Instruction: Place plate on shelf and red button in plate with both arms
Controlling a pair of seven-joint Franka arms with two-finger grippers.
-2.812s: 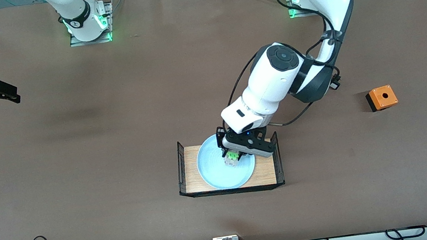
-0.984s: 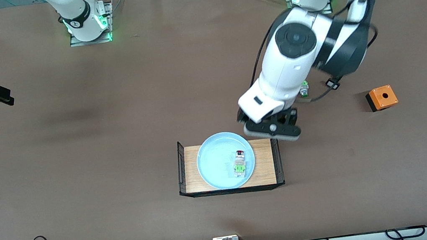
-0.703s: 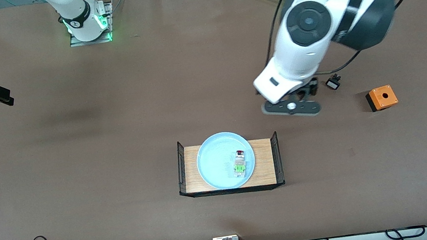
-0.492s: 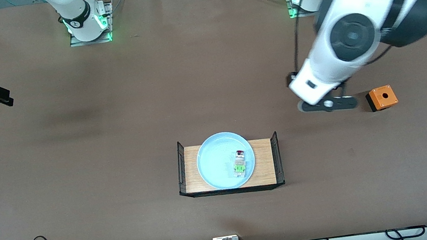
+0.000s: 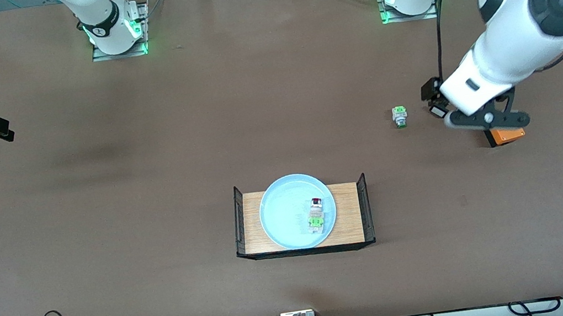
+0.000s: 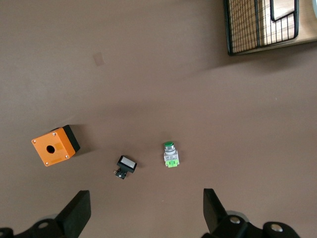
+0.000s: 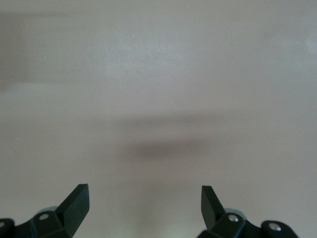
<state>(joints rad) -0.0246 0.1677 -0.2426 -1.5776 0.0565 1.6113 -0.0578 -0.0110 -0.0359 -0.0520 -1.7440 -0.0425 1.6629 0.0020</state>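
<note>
The pale blue plate (image 5: 284, 214) lies on a wooden tray (image 5: 349, 209) near the table's middle. The red button (image 5: 315, 213), whitish with a green block and a red cap, lies on the plate on the side toward the left arm's end. My left gripper (image 5: 485, 119) hangs open and empty over the table beside an orange box; in the left wrist view its gripper (image 6: 146, 213) holds nothing. My right gripper (image 5: 4, 132) waits open and empty over bare table at the right arm's end, as the right wrist view (image 7: 143, 208) shows.
An orange box (image 5: 504, 135) (image 6: 53, 146), a small black switch with a white face (image 5: 437, 111) (image 6: 125, 166) and a green-capped switch (image 5: 399, 116) (image 6: 170, 154) lie toward the left arm's end. The tray's black mesh end (image 6: 262, 25) shows in the left wrist view.
My left gripper let go of the red button on the plate, rose, and swung toward the left arm's end, over the orange box. The right arm has barely moved.
</note>
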